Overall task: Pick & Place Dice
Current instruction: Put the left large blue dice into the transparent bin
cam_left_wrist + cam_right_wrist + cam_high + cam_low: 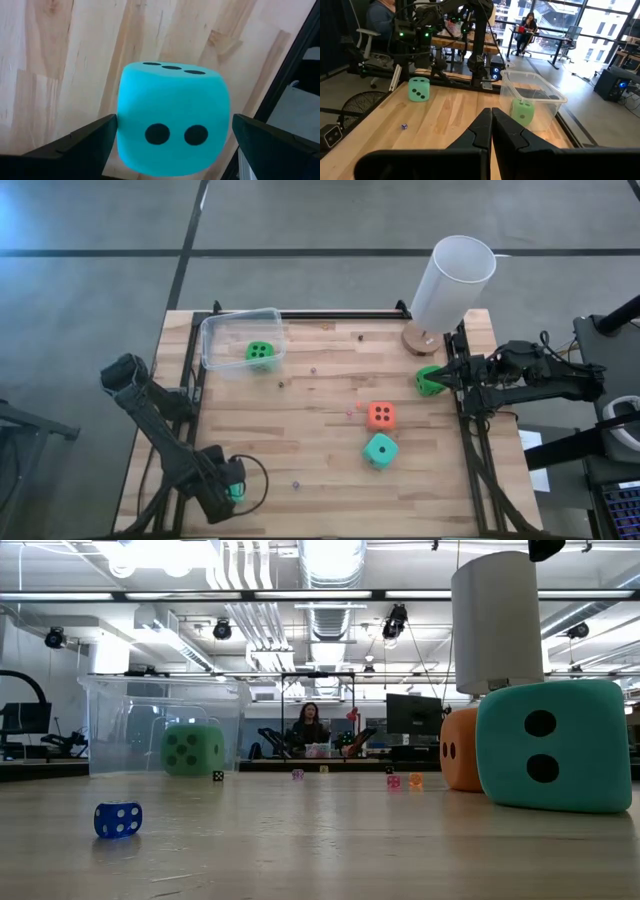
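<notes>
Dice scattered on bench: teal one (172, 120) sits between the left gripper's (232, 489) spread jaws, framed for pickup; one green (260, 352) already in tub (215, 330). Right gripper (445, 376) clenched, empty, beside another green (429, 381).

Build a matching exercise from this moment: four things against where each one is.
Things:
1. bright green foam die
2. orange foam die
3. tall white cylinder
4. left gripper

Places:
A. near the right arm's side of the wooden table
B. inside the clear plastic tub
C. open around a teal foam die
D. mid-table, beside a second teal die

Pairs: 1-B, 2-D, 3-A, 4-C
</notes>
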### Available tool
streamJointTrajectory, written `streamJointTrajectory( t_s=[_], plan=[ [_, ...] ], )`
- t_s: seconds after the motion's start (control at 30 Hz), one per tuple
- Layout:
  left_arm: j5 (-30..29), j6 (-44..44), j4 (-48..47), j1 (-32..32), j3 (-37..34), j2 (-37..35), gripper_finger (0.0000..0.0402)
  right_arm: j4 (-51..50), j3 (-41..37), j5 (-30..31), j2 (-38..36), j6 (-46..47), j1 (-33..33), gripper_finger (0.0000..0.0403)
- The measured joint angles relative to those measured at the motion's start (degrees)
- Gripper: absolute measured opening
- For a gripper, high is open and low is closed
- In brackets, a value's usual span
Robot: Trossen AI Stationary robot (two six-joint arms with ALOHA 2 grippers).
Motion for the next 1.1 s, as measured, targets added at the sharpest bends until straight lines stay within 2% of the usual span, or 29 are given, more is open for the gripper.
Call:
streamJointTrajectory(
  t_s=[0.5,0.67,1.1],
  plan=[
    [2.0,1.0,0.4,0.0,0.0,0.0,0.0400,0.0,0.0,0.0,0.0,-0.1,0.0,0.0008],
    [2.5,1.2,3.5,0.0,-1.9,-0.1,0.0400,0.0,0.0,0.0,0.0,-0.1,0.0,0.0008],
    [3.8,1.5,4.3,0.1,-3.2,-0.2,0.0400,0.0,0.0,0.0,0.0,0.0,0.0,0.0008]
  ],
)
